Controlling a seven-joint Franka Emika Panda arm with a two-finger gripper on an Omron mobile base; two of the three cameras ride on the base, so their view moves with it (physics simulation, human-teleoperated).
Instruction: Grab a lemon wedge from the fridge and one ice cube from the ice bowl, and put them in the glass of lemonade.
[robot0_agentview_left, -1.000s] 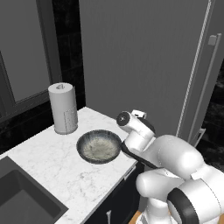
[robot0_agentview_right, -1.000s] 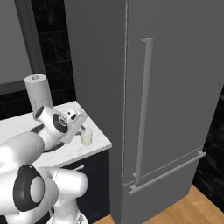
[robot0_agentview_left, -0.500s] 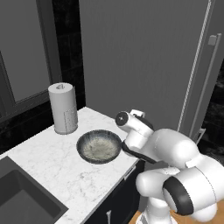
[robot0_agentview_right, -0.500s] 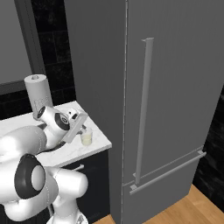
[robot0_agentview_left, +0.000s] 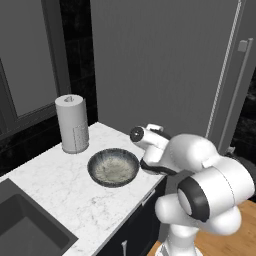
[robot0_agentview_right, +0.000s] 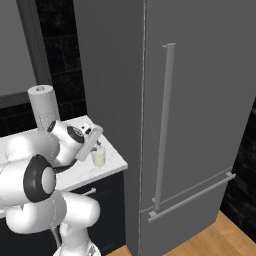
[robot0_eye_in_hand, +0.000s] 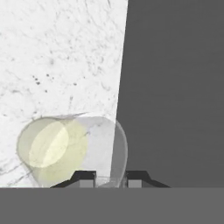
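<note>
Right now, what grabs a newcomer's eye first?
The white arm bent low over the marble counter, its fingers right above the glass of lemonade at the counter's corner. Then the tall grey fridge, doors shut, and the bowl beside the paper towels.

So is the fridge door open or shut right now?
Shut. The fridge shows flat grey door fronts flush with each other, its bar handle facing out, and none of the interior.

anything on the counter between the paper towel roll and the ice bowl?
No. In the left base view, only bare marble counter separates the paper towel roll from the ice bowl.
</note>
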